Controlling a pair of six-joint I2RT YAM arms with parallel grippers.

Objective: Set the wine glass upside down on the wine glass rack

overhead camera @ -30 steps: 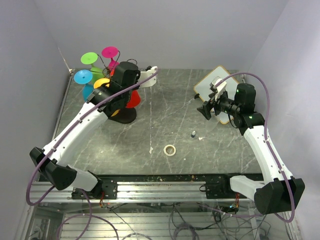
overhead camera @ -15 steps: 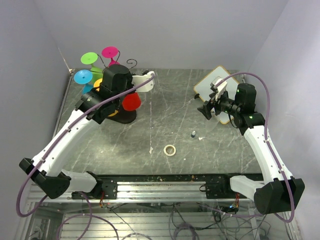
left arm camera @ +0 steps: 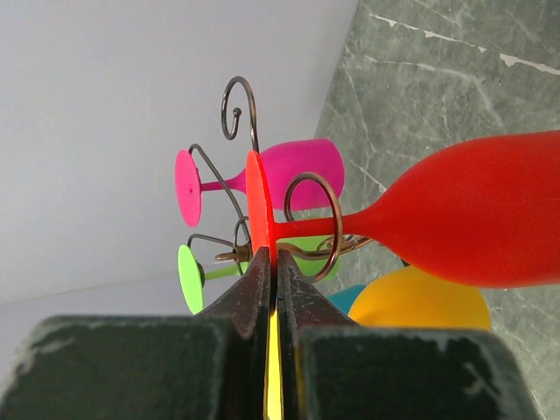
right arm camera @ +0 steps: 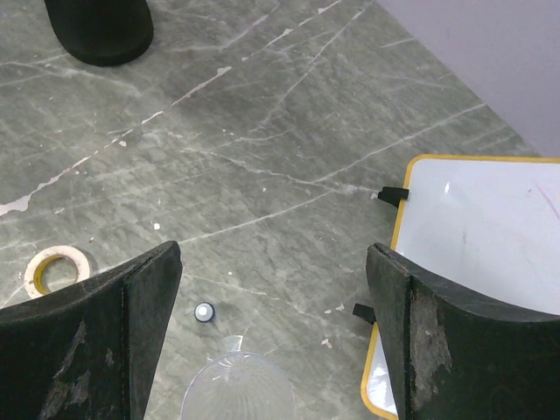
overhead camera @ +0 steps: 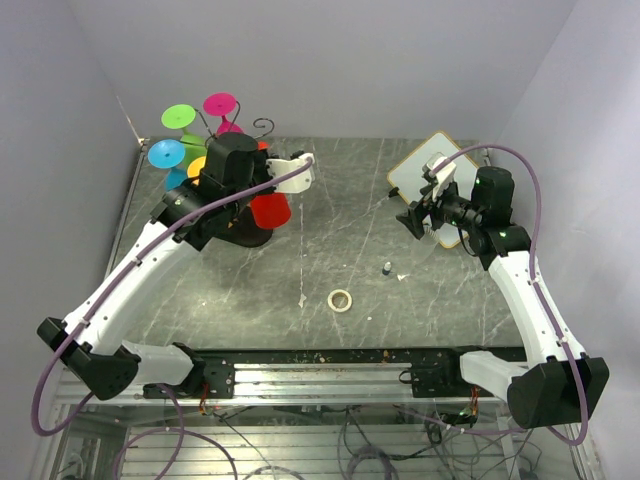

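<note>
From above, the left arm [overhead camera: 140,275] covers the stem and most of the black base [overhead camera: 250,236] of the wine glass rack [overhead camera: 262,126] and nearly all of a yellow glass [overhead camera: 198,164], and a small dark thing [overhead camera: 386,267] on the bench [overhead camera: 340,225] is too small to tell. In the left wrist view the red wine glass [left arm camera: 472,214] has its bowl cut off at the right edge and a blue glass [left arm camera: 354,296] shows only as a sliver. In the right wrist view the whiteboard [right arm camera: 477,236] runs off the right edge and a clear ribbed thing [right arm camera: 236,389] is cut by the bottom edge.

L fingers [left arm camera: 248,293] pinched tight; R fingers [right arm camera: 96,337] spread wide.
</note>
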